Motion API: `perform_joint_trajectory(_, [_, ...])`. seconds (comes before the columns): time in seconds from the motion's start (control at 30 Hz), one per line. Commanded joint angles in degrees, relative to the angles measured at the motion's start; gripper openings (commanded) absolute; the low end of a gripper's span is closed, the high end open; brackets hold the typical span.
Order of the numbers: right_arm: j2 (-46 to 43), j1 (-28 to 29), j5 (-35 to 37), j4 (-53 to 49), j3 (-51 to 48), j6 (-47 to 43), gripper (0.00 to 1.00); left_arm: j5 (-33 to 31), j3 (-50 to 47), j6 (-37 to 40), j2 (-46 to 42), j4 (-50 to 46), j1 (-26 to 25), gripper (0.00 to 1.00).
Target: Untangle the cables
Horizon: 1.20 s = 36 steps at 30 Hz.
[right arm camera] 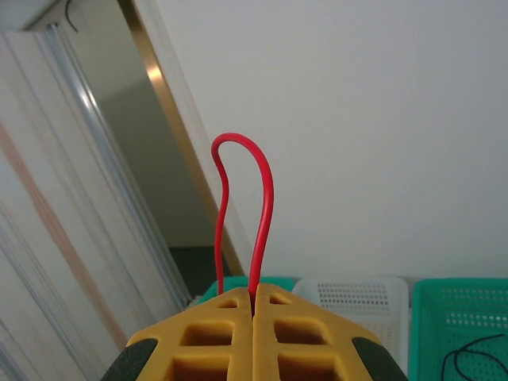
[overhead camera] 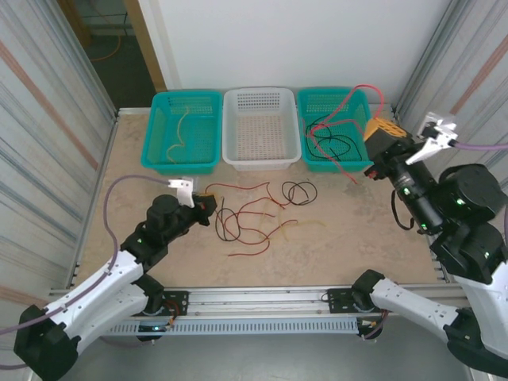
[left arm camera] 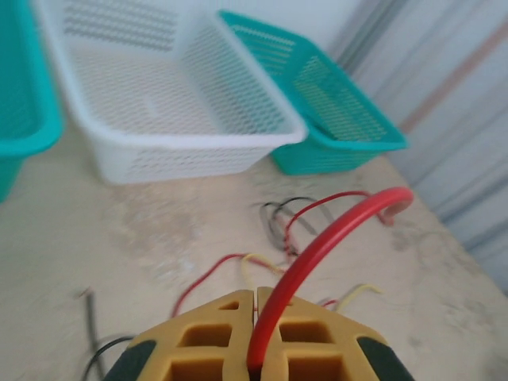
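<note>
Cables: red, black and pale yellow tangle at mid-table; more in the right teal basket.
Left gripper: clamped on a red cable.
Right gripper: clamped on a red loop, hanging in the air.

no readable text, labels, brands or numbers (not on any surface)
</note>
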Motion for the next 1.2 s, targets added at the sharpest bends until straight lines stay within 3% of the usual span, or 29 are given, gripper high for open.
perform_joint_trajectory(0.0, [0.45,0.34,-2.44,-0.55,0.76,-0.72,0.00,3.14,5.04,4.03,-1.65,0.42,-2.63,0.00])
perform_joint_trajectory(0.27, [3.35,-1.24,-5.82,-1.31,-0.46,1.79,0.00,2.39,7.81,5.59,-1.94,-1.36,-3.93,0.00])
perform_joint_trajectory(0.53, [8.33,-10.44,-16.86,-1.97,-1.17,7.97,0.00,3.57,3.24,1.93,-2.82,1.06,-4.03,0.00])
perform_joint_trajectory(0.87, [28.55,-19.40,-28.97,1.06,5.41,11.27,0.00,1.62,3.45,1.45,-3.58,-0.04,-4.01,0.00])
perform_joint_trajectory(1.13, [46.29,-20.77,-33.93,7.20,12.17,14.71,0.00,1.92,6.22,1.47,-3.43,-2.09,-4.11,0.00])
perform_joint_trajectory(1.17, [48.83,-21.06,-35.29,6.72,14.18,15.05,0.07,1.58,6.75,1.21,-3.38,-2.64,-4.17,0.00])
